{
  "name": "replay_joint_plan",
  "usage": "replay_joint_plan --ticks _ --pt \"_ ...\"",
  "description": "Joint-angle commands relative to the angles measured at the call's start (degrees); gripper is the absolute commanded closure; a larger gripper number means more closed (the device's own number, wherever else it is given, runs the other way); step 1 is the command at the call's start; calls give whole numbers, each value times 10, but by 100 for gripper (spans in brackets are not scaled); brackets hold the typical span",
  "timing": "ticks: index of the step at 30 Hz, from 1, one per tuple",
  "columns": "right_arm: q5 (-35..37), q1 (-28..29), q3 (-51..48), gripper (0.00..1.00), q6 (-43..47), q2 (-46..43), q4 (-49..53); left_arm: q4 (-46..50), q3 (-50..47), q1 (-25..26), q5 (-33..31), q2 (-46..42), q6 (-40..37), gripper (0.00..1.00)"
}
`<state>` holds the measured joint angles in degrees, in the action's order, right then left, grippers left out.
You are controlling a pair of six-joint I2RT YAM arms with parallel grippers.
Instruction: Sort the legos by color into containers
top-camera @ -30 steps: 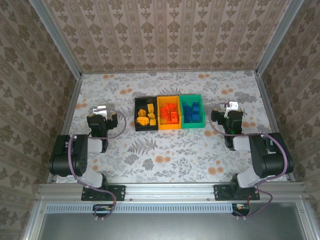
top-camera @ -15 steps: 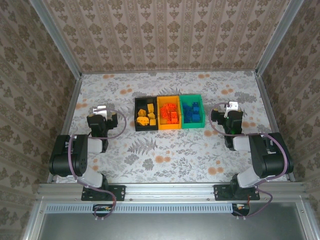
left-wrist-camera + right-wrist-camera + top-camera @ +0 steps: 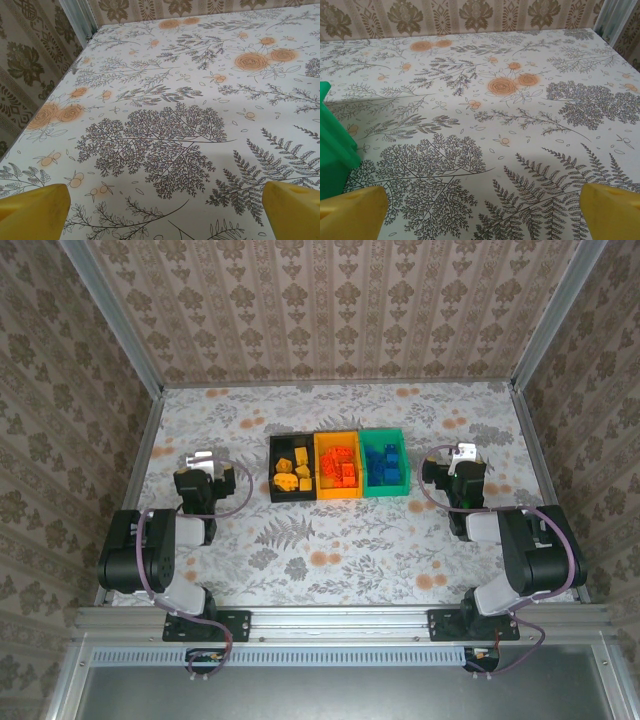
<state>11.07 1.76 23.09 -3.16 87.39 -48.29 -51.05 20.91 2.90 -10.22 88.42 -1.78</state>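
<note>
Your left gripper [image 3: 203, 462], left of centre, and right gripper [image 3: 462, 455], right of centre, are both spread wide, pinching nothing. Between them at mid-frame you see the black bin [image 3: 272, 468] holding yellow legos [image 3: 290, 472], the yellow-orange bin [image 3: 338, 494] holding orange-red legos [image 3: 341, 466], and the green bin [image 3: 386, 490] holding blue legos [image 3: 384, 462].

We see a white table [image 3: 330, 540] printed with grey ferns and pale orange roses, and beige walls [image 3: 330, 310] in brown damask stripes. Along the row now: black bin [image 3: 272, 468], orange bin [image 3: 338, 494], green bin [image 3: 386, 489]. Yellow bricks [image 3: 290, 472] sit against the black, orange-red bricks [image 3: 342, 466] against the orange, blue bricks [image 3: 384, 463] against the green. The left arm [image 3: 150, 545] and right arm [image 3: 525, 550] are both black. The left gripper [image 3: 165, 212] has bright yellow fingers [image 3: 32, 210], and the right gripper [image 3: 482, 212] shows the same yellow.
</note>
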Motion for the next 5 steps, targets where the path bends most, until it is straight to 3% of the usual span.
replay_joint_plan --ticks 1,5 --pt "-11 3 -4 0 3 2 -20 -10 12 -4 8 1 -4 0" --pt "-11 3 -4 0 3 2 -21 -10 12 -3 8 1 -4 0"
